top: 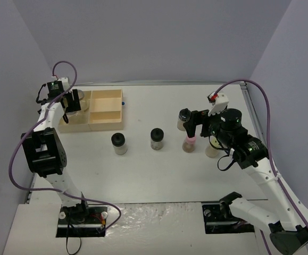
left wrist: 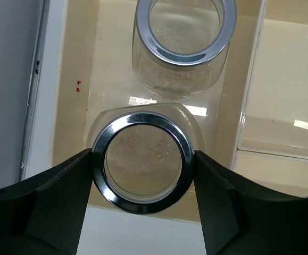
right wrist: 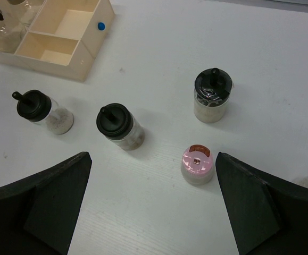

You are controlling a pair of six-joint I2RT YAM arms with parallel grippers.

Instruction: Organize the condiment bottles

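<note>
My left gripper (top: 74,102) reaches into the left compartment of the wooden tray (top: 107,125). In the left wrist view it (left wrist: 143,164) is shut on the rim of a wide silver-topped jar (left wrist: 142,159). A second silver-topped jar (left wrist: 184,42) stands just beyond it in the same compartment. My right gripper (top: 194,129) is open and hovers above the pink-capped jar (top: 189,143). That jar (right wrist: 198,163) sits near the right finger (right wrist: 249,207), untouched. Three black-capped jars (top: 119,143) (top: 157,138) (top: 184,118) stand on the table. The right arm partly hides the yellow-green-capped jar (top: 213,147).
The tray's right compartments (top: 106,102) hold nothing. The tray's divider wall (left wrist: 249,106) runs along the right of the held jar. In the right wrist view the tray (right wrist: 63,50) is at the top left, and the black-capped jars (right wrist: 34,109) (right wrist: 116,125) (right wrist: 212,94) stand ahead.
</note>
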